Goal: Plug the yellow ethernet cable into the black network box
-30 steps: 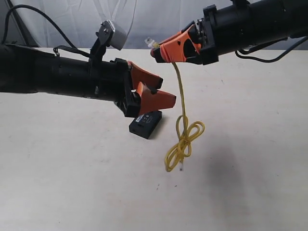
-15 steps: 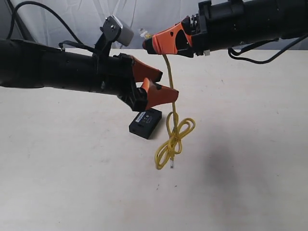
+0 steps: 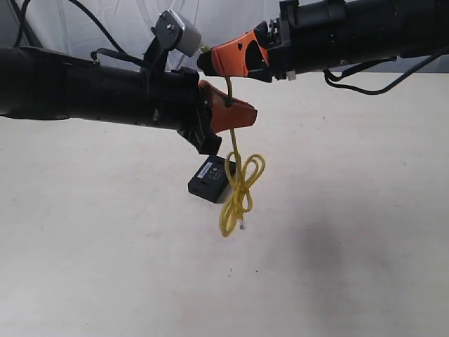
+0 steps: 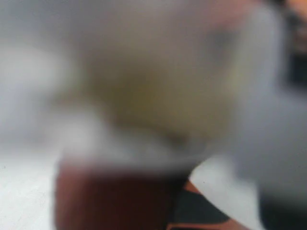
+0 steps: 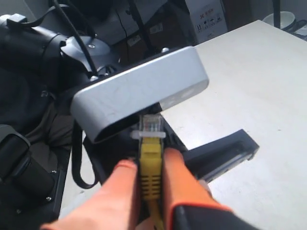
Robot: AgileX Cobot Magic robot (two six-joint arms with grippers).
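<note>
– Both pairs of fingers are on the yellow ethernet cable (image 3: 237, 158), going by the exterior view. Where do you want me to start?

– With the right side. What have I got?

– Your right fingers (image 3: 210, 60) are pinched on the yellow boot just behind the clear plug (image 5: 151, 123). The right wrist view shows it plainly, with the plug sticking out past the tips. It points at the grey camera housing (image 5: 139, 96) on your left arm and sits very near it. I cannot tell whether they touch.

– And the left?

– Your left fingers (image 3: 245, 114) are closed, just below the right ones. The cable runs down into them and comes out underneath, so they are clamped on it. The left wrist view is too blurred to confirm anything.

– Where is the rest of the cable?

– It hangs down from your left fingers. The tied looped bundle (image 3: 245, 172) dangles in the air. The second plug (image 3: 242, 225) is at the lowest end, close to the bench (image 3: 351, 210). I cannot tell if it touches.

– And the box?

– The black network box (image 3: 210, 180) lies flat on the bench, under your left fingers, with its pale label facing up. From the exterior view the bundle overlaps its right end. Neither plug is in the box.
</note>
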